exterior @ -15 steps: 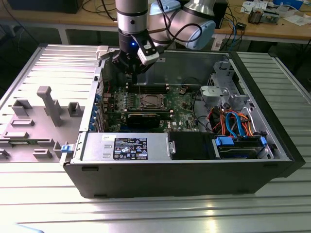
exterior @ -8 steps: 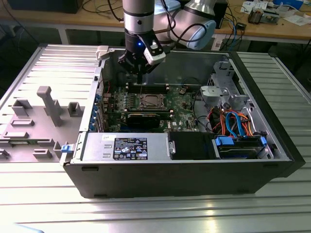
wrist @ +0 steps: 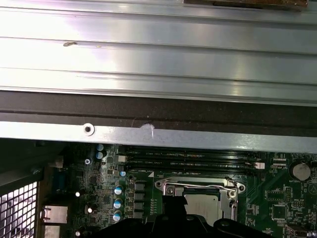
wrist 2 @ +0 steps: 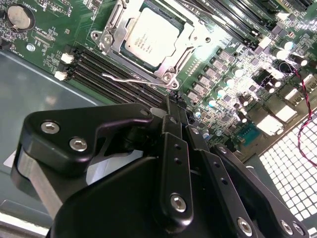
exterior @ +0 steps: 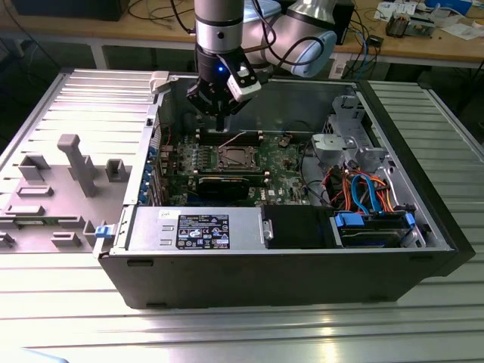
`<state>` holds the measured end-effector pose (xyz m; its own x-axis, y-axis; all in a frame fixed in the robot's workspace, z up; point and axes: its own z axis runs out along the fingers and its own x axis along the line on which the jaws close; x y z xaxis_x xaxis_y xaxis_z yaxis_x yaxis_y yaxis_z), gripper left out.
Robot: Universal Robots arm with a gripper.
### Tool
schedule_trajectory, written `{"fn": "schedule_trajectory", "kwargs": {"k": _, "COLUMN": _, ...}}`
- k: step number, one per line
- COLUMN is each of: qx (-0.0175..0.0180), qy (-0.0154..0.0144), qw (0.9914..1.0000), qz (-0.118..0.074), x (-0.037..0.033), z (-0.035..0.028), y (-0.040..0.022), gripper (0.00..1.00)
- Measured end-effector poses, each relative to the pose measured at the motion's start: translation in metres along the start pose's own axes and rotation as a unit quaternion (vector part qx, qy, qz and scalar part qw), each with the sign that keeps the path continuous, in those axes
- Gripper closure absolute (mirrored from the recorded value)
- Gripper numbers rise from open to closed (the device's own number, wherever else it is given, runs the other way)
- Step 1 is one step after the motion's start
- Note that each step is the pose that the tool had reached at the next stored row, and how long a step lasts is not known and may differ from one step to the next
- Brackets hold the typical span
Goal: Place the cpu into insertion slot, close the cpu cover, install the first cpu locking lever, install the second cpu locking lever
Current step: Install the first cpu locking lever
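Black jaws point(wrist 2: 171, 101) pressed together, holding nothing, point straight down from the vertical arm — just above the board, beside the cpu point(wrist 2: 152, 37) seated under its cpu cover point(wrist 2: 190, 42).

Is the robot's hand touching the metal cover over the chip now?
Apart. In the second wrist view, green board and a thin wire lever lie between the hand and the cover framing the chip.

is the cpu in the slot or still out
In. The cpu lies flat inside the slot, with the cover framing it; the gripper hangs above.
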<state>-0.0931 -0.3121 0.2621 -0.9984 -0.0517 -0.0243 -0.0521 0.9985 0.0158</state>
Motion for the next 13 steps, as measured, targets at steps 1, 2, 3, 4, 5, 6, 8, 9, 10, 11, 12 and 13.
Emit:
{"fn": "schedule_trajectory", "kwargs": {"k": 1, "qx": 0.0000, "qy": 0.0000, "qw": 1.00000, "qz": 0.000, "x": 0.0000, "z": 0.0000, "y": 0.0000, "gripper": 0.89}}
{"fn": "schedule_trajectory", "kwargs": {"k": 2, "qx": 0.0000, "qy": 0.0000, "qw": 1.00000, "qz": 0.000, "x": 0.0000, "z": 0.0000, "y": 0.0000, "gripper": 0.89}}
{"fn": "schedule_trajectory", "kwargs": {"k": 3, "qx": 0.0000, "qy": 0.0000, "qw": 1.00000, "qz": 0.000, "x": 0.0000, "z": 0.0000, "y": 0.0000, "gripper": 0.89}}
{"fn": "schedule_trajectory", "kwargs": {"k": 4, "qx": 0.0000, "qy": 0.0000, "qw": 1.00000, "qz": 0.000, "x": 0.0000, "z": 0.0000, "y": 0.0000, "gripper": 0.89}}
{"fn": "schedule_trajectory", "kwargs": {"k": 5, "qx": 0.0000, "qy": 0.0000, "qw": 1.00000, "qz": 0.000, "x": 0.0000, "z": 0.0000, "y": 0.0000, "gripper": 0.89}}
{"fn": "schedule_trajectory", "kwargs": {"k": 6, "qx": 0.0000, "qy": 0.0000, "qw": 1.00000, "qz": 0.000, "x": 0.0000, "z": 0.0000, "y": 0.0000, "gripper": 0.89}}
{"fn": "schedule_trajectory", "kwargs": {"k": 8, "qx": -0.0001, "qy": 0.0000, "qw": 1.00000, "qz": 0.000, "x": 0.0000, "z": 0.0000, "y": 0.0000, "gripper": 0.89}}
{"fn": "schedule_trajectory", "kwargs": {"k": 9, "qx": -0.0004, "qy": -0.0001, "qw": 1.00000, "qz": 0.000, "x": 0.0000, "z": 0.0001, "y": 0.0000, "gripper": 0.89}}
{"fn": "schedule_trajectory", "kwargs": {"k": 10, "qx": -0.0010, "qy": -0.0001, "qw": 1.00000, "qz": 0.000, "x": -0.0001, "z": 0.0001, "y": 0.0000, "gripper": 0.89}}
{"fn": "schedule_trajectory", "kwargs": {"k": 11, "qx": -0.0027, "qy": -0.0002, "qw": 1.00000, "qz": 0.000, "x": -0.0001, "z": 0.0001, "y": -0.0002, "gripper": 0.89}}
{"fn": "schedule_trajectory", "kwargs": {"k": 12, "qx": -0.0062, "qy": -0.0003, "qw": 0.99998, "qz": 0.000, "x": -0.0001, "z": 0.0001, "y": -0.0005, "gripper": 0.89}}
{"fn": "schedule_trajectory", "kwargs": {"k": 13, "qx": -0.0081, "qy": -0.0004, "qw": 0.99997, "qz": 0.000, "x": -0.0005, "z": 0.0005, "y": -0.0009, "gripper": 0.89}}
